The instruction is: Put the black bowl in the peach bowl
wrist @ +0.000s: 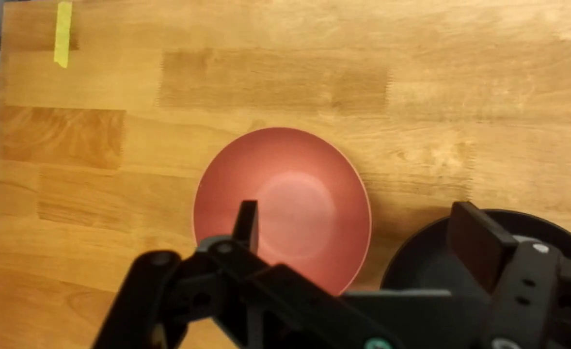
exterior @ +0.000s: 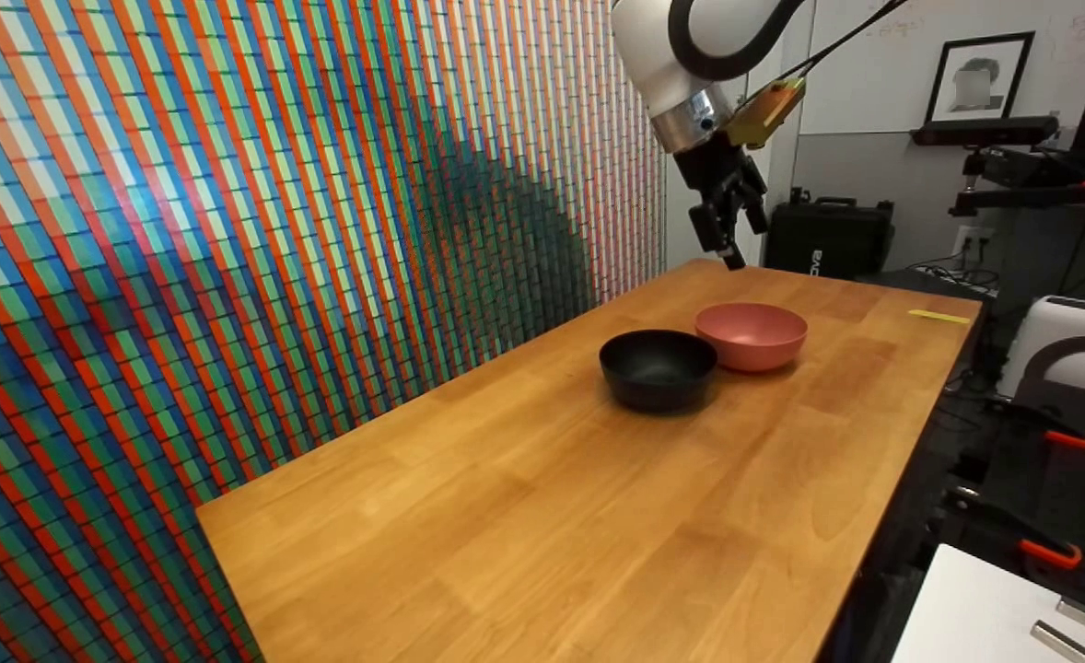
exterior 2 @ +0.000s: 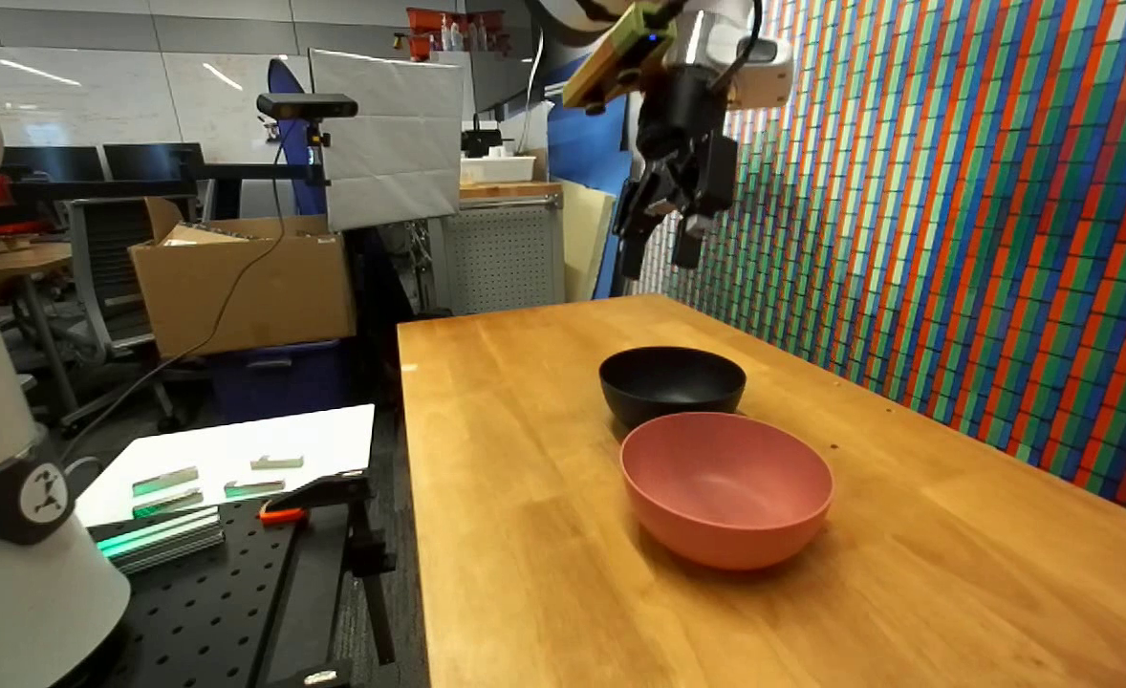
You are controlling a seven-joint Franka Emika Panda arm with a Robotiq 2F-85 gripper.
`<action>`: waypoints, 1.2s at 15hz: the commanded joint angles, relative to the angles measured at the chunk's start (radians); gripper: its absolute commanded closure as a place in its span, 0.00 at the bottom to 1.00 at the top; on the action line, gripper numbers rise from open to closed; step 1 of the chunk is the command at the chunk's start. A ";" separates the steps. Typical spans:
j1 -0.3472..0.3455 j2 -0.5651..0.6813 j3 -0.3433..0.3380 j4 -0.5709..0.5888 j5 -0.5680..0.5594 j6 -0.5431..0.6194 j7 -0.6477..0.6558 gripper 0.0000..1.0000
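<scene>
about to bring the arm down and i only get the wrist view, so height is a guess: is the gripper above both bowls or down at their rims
Observer: Above. In both exterior views the gripper hangs clearly higher than the rims of the black bowl and the peach bowl.
Operator: ok, the black bowl runs off my picture and part of it is behind the gripper, is it standing upright
Observer: Yes, it stands upright on the table, its whole rim showing in an exterior view.
Operator: anything alongside the table that i can't see
Observer: A colourful striped wall runs along one long side of it.
</scene>
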 commanded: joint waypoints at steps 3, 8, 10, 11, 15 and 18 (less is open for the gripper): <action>0.094 0.142 -0.015 0.053 -0.092 0.006 0.145 0.00; 0.160 0.146 -0.039 0.021 -0.172 0.144 0.376 0.00; 0.174 0.157 -0.049 0.025 -0.213 0.158 0.429 0.00; 0.159 0.147 -0.032 0.018 -0.170 0.141 0.372 0.00; 0.162 0.150 -0.032 0.017 -0.172 0.142 0.378 0.00; 0.161 0.179 -0.054 0.009 -0.161 0.205 0.526 0.00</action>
